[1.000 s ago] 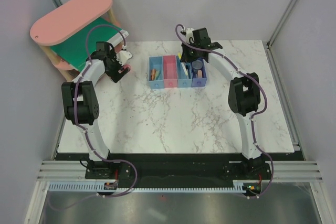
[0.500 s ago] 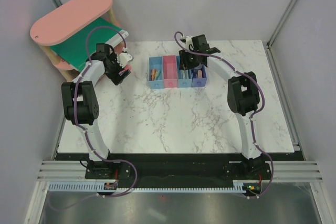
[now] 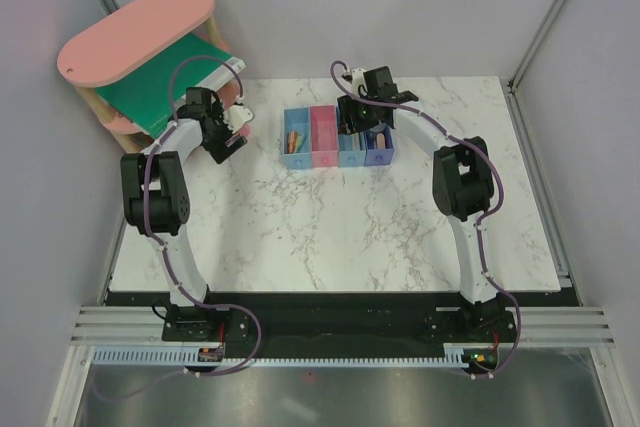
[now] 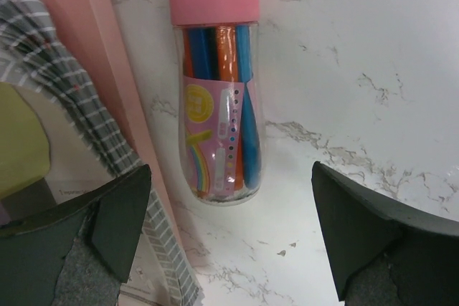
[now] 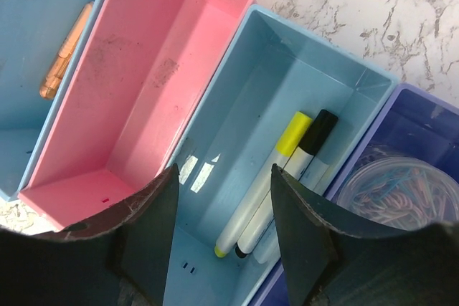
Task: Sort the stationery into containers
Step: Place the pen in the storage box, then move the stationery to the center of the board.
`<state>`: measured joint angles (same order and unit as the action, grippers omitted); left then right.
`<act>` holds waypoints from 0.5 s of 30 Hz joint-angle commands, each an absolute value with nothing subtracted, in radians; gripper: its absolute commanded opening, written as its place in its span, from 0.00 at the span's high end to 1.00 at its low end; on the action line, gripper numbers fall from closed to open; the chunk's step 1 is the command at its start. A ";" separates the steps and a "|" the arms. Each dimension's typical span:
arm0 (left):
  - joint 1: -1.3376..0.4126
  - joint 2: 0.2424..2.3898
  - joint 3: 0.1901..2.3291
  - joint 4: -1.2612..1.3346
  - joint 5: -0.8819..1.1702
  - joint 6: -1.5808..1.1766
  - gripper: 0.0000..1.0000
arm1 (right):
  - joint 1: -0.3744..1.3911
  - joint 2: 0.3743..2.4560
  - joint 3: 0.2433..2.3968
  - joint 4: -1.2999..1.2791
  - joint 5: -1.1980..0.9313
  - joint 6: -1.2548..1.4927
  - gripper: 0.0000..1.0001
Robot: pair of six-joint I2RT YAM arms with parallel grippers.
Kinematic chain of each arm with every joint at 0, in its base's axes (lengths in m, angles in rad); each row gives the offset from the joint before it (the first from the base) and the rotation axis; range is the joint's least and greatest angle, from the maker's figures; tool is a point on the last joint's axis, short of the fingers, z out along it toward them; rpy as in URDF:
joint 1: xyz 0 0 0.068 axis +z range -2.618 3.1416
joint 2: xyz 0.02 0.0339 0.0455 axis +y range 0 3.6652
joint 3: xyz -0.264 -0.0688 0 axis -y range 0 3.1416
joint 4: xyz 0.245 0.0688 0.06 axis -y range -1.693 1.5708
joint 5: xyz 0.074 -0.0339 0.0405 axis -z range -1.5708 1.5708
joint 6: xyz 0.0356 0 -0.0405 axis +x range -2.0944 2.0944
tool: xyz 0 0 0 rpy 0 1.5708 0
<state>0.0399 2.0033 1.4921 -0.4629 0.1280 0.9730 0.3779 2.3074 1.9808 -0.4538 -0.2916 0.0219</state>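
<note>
Left gripper [image 4: 231,234] gapes wide at the pen tube [image 4: 219,105]; the shelf edge [image 4: 107,55] at its nine o'clock could snag a finger. Right gripper [image 5: 222,241] hangs open, empty, over the markers [image 5: 265,184].

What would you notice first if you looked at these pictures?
Probably the row of four little bins on the far side of the marble table, blue, pink, blue and dark blue, with the right gripper open just above them. Then the big pink oval shelf in the far left corner, and a clear tube of coloured pens lying next to it.
</note>
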 commanded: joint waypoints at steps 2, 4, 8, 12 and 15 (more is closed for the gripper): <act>0.045 2.046 1.479 -0.423 0.146 1.046 0.00 | 0.385 2.292 1.974 -0.414 -0.305 0.021 0.39; 0.044 2.062 1.480 -0.426 0.166 1.048 0.00 | 0.385 2.289 1.970 -0.416 -0.302 0.025 0.39; 0.044 2.080 1.480 -0.436 0.184 1.049 0.00 | 0.387 2.281 1.960 -0.414 -0.298 0.026 0.39; 0.044 2.080 1.459 -0.446 0.210 1.051 0.00 | 0.387 2.275 1.953 -0.410 -0.298 0.031 0.39; 0.044 2.074 1.434 -0.449 0.229 1.055 0.04 | 0.387 2.272 1.954 -0.410 -0.301 0.043 0.40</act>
